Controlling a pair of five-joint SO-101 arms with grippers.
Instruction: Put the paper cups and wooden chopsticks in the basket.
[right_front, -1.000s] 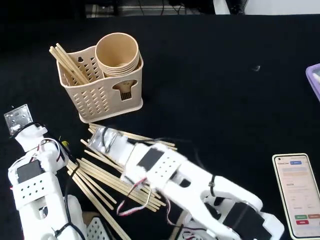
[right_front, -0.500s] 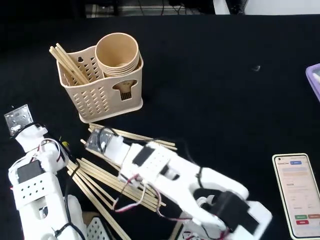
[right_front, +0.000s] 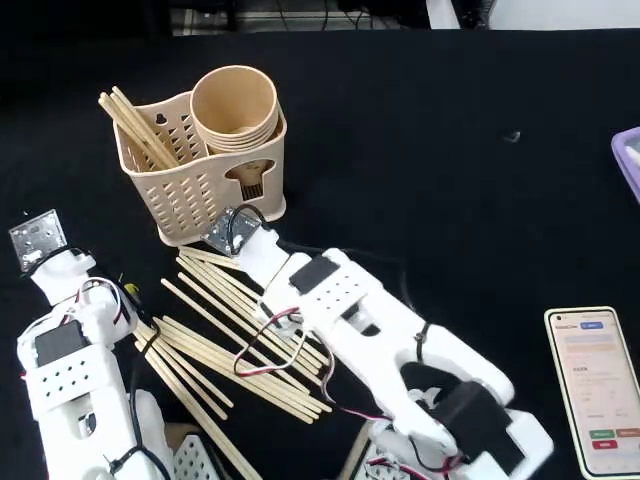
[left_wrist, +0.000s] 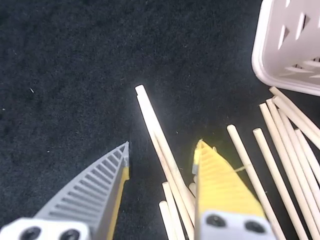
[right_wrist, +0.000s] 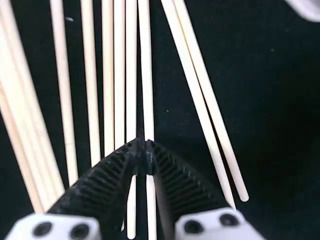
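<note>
A beige basket (right_front: 200, 185) at the back left holds stacked paper cups (right_front: 235, 105) and a few wooden chopsticks (right_front: 135, 125). Many loose chopsticks (right_front: 235, 335) lie fanned on the black table in front of it. My right gripper (right_front: 232, 235) is over the loose chopsticks, some way in front of the basket. In the right wrist view its black fingers (right_wrist: 120, 175) are shut, and the gripper (right_wrist: 145, 147) sits right over the parallel chopsticks (right_wrist: 107, 75); a grip on one cannot be told. My left gripper (left_wrist: 162, 144) is open low over the table, with a chopstick (left_wrist: 150, 112) lying between its fingers.
A phone (right_front: 595, 390) lies at the front right. A purple object (right_front: 628, 160) shows at the right edge. The basket's corner (left_wrist: 290, 55) is close to the left gripper. The left arm's body (right_front: 60, 360) fills the front left corner.
The right arm has moved its gripper a short way toward the back, still over the pile. The loose chopsticks have shifted and fanned out. The left arm has stayed still.
</note>
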